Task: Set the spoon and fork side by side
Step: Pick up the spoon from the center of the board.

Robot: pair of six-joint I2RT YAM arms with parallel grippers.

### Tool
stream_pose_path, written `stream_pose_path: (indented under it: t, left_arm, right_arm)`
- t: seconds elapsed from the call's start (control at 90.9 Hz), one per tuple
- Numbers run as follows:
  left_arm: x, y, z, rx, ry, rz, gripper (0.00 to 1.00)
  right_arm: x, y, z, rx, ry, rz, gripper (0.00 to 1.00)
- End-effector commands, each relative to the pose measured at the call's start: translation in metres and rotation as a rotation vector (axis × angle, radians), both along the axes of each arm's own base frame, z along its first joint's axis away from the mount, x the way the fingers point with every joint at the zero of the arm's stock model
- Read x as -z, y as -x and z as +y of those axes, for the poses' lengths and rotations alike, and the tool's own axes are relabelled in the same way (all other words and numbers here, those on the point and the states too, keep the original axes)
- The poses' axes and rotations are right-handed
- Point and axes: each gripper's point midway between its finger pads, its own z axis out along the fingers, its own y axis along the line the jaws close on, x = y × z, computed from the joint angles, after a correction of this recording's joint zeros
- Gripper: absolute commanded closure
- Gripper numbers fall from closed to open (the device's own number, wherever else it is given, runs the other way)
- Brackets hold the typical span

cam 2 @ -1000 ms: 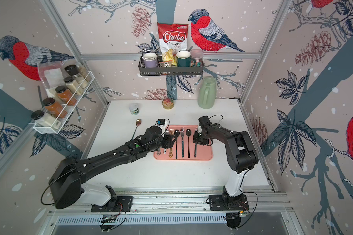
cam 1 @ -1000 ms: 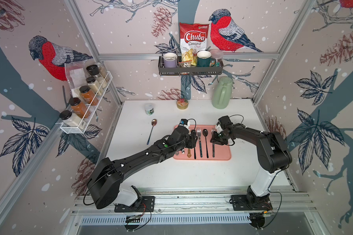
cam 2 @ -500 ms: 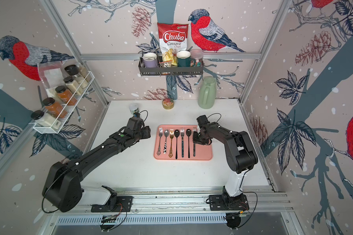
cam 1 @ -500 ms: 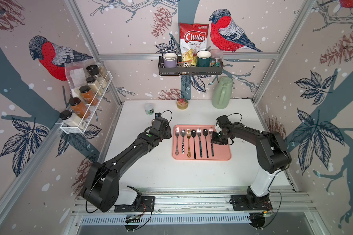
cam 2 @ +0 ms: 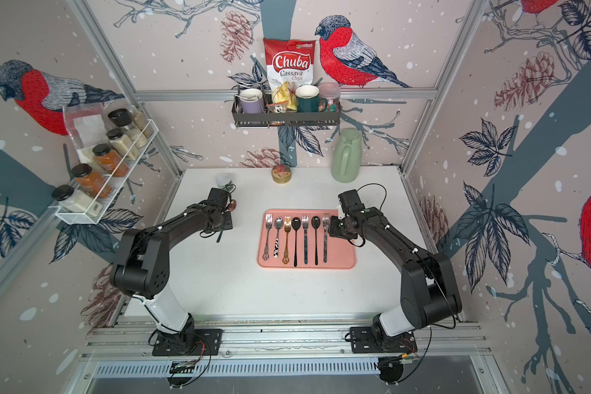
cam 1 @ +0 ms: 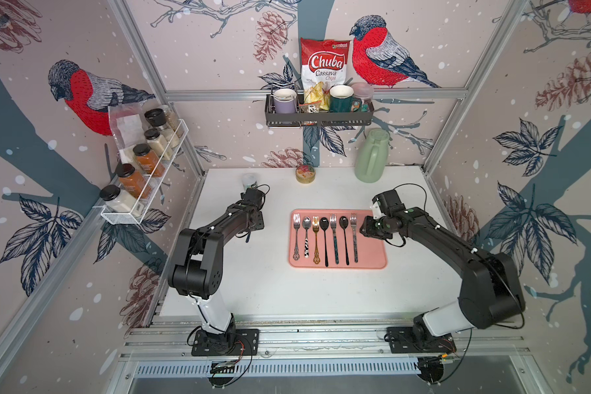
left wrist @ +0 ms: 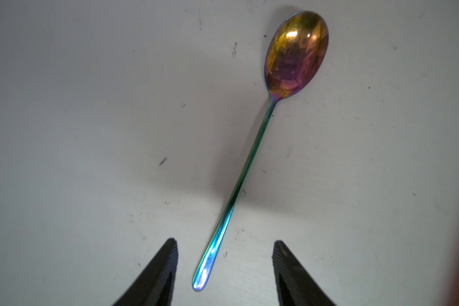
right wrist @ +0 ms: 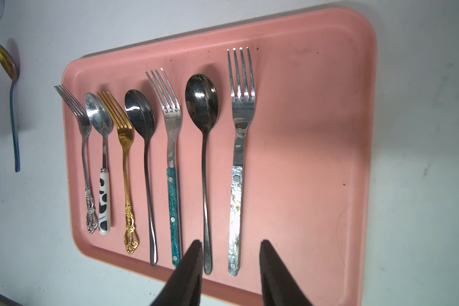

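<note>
We have swung the left jaws off the tray (cam 1: 372, 259) to the rainbow spoon (left wrist: 249, 156) on the surface (cam 1: 321, 293), left of the tray; they stand open astride its handle, empty. Our right jaws, part open and empty, hover by the rightmost fork (right wrist: 240, 148), likely the spoon's partner.

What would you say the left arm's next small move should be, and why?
Probably lower the left gripper and close it on the rainbow spoon. Its open jaws straddle the handle's end, the spoon lies off the pink tray, and the outermost fork there has bare tray beside it.
</note>
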Motion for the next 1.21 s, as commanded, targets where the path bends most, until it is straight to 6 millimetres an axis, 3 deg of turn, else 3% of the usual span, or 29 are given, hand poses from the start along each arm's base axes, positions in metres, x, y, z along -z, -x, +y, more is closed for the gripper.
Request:
stream_pose_path:
  t: [0.0,0.22,0.594,0.803,0.935,1.045,1.2]
  left_arm:
    - [0.004,-0.009,0.006,0.016,-0.028,0.042,0.44]
    - [0.018,-0.026,0.001,0.035,0.031,0.101,0.56]
    - [0.046,-0.020,-0.009,0.032,0.112,0.200,0.67]
    - [0.047,-0.015,-0.007,0.020,0.109,0.210,0.89]
    - [0.035,-0.010,-0.006,0.013,0.115,0.175,0.92]
    - [0.011,-0.004,-0.012,0.020,0.122,0.118,0.93]
    - [-0.035,0.010,-0.049,0.092,0.123,0.019,0.93]
  right_arm:
    - [-0.002,0.011,-0.005,0.017,0.001,0.015,0.62]
    - [-0.009,0.014,-0.006,0.022,-0.028,-0.001,0.61]
    - [-0.007,0.014,-0.008,0.036,-0.044,0.012,0.62]
    - [-0.008,0.015,-0.010,0.055,-0.057,0.015,0.62]
    - [-0.009,0.015,-0.009,0.083,-0.097,0.015,0.63]
    - [-0.011,0.013,-0.004,0.123,-0.152,0.011,0.63]
    - [-0.021,0.009,0.006,0.161,-0.245,-0.006,0.65]
